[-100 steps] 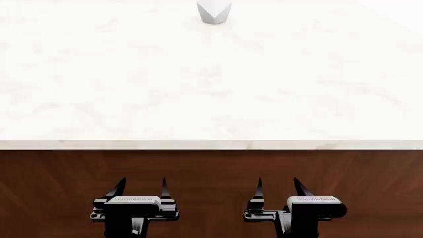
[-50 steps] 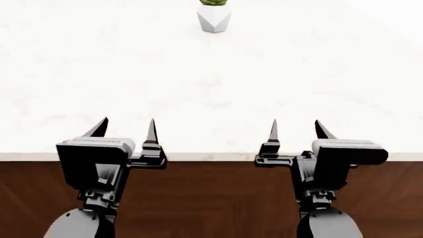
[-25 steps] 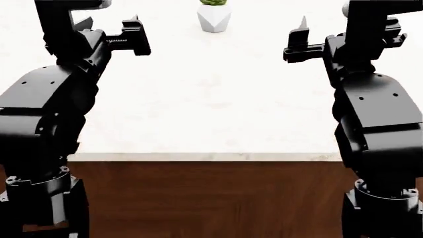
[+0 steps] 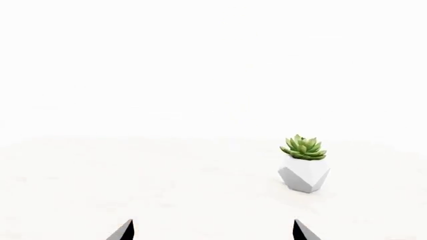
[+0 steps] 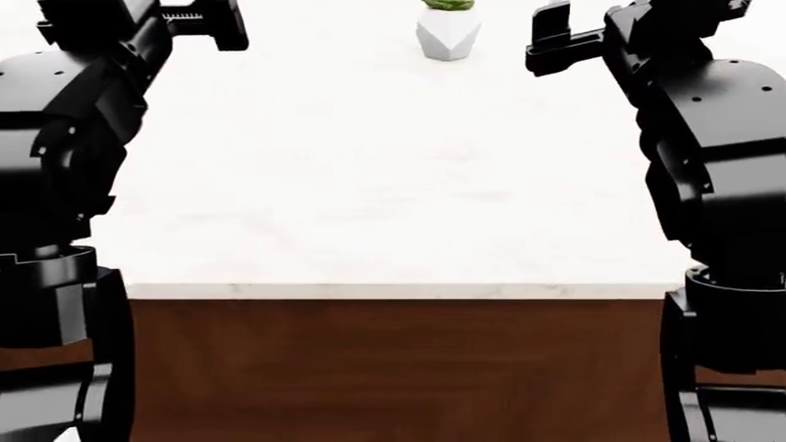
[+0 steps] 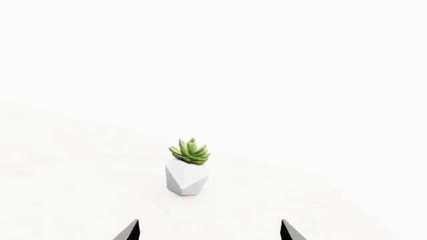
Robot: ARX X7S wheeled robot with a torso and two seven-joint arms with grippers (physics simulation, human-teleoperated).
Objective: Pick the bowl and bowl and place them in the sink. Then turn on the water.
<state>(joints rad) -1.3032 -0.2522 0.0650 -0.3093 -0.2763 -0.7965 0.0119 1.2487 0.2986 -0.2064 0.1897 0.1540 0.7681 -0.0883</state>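
Quick count of what's actually in view: one white marble countertop (image 5: 368, 184) with a dark wood front, one little succulent (image 5: 447, 5) sitting in one white faceted pot (image 5: 447, 39) at the far edge, just right of center. Two black robot arms, the left arm (image 5: 62, 138) and the right arm (image 5: 724, 147), one per side. Each wrist view shows two dark fingertips (image 4: 123, 231) poking in. Bowls: zero visible. Sinks: zero visible.

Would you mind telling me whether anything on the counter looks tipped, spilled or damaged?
Nothing stands out. The small plant stands upright in its white pot on the pale counter, with no spill or mark near it. Both tools are raised over the far counter and hold nothing. No bowl or sink shows in any view.
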